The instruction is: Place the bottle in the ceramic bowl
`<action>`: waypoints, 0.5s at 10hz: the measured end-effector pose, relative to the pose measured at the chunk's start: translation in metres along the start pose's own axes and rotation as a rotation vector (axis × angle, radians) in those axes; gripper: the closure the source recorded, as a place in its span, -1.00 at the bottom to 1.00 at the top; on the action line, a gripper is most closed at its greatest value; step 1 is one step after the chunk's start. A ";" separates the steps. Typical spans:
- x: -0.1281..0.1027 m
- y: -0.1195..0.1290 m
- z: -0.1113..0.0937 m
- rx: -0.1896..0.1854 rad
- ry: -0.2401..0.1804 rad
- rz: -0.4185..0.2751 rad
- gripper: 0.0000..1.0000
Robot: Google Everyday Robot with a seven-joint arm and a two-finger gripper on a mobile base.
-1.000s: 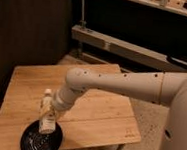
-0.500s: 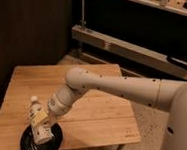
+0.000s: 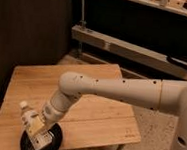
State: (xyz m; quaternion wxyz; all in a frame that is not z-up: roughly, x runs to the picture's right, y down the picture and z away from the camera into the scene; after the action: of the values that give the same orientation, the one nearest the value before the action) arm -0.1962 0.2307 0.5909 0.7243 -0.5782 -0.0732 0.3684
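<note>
**Bottle tilted over bowl**

At the front edge of a wooden worktop point(image 3: 89, 96), the robot's pincer point(image 3: 37, 129) is opening at the bottle point(image 3: 29, 119), which leans with its white cap up and to the left, directly above the black bowl point(image 3: 55, 138).

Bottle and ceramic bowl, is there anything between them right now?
Nothing shows between them in the camera view: the tilted bottle, at the pincer, hangs low over the bowl at the table's front edge.

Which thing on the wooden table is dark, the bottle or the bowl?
The round glossy black ceramic bowl; the slim cream-white bottle, tilted over it at the end effector, is pale.
</note>
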 end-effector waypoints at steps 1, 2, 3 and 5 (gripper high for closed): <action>0.003 -0.001 0.008 0.022 0.003 -0.011 -0.47; 0.004 -0.003 0.016 0.036 0.010 -0.018 -0.57; 0.007 -0.007 0.029 0.053 0.023 -0.021 -0.60; 0.009 -0.011 0.040 0.069 0.032 -0.018 -0.60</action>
State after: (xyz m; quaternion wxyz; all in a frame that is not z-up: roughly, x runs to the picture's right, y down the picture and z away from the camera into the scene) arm -0.2061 0.2667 0.6106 0.7481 -0.5582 -0.0540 0.3548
